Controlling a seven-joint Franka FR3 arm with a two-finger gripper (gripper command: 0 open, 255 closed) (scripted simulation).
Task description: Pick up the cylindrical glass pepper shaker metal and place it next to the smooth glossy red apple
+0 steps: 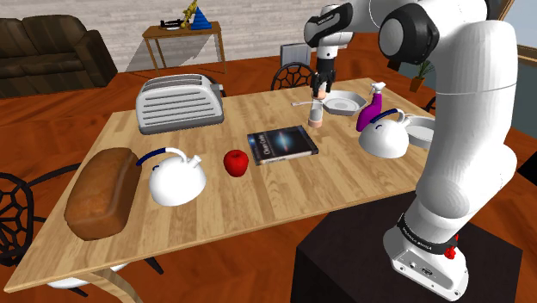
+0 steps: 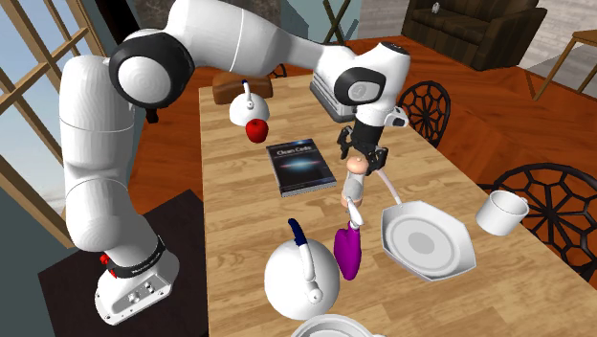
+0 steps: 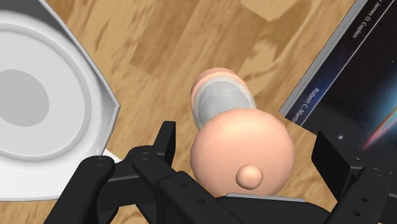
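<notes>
Hovering directly above the pepper shaker (image 1: 317, 114), the gripper (image 1: 321, 89) is pointing straight down. Its black fingers (image 3: 167, 145) are standing apart on either side of the rounded cap. In the wrist view a gap is showing between each finger and the cap, so the hand is open and gripping nothing. This straddling pose is probably preparing a grasp from above, with the jaws ready to close on the cap or the narrow body below it.

The shaker is standing upright on the wooden table (image 1: 258, 215). Its long axis is running vertically and its peach-coloured cap is pointing up at the hand. A greyish body and a peach base are showing beneath the cap. It is sitting between a white plate (image 3: 38, 95) and a dark book (image 3: 356, 83), close to both but touching neither, which is leaving the fingers room to descend.

The red apple (image 1: 237, 161) is lying beyond the book, well apart from the shaker, beside a white kettle (image 1: 176, 179). Judging from this layout, the carry is going to pass over the book.
</notes>
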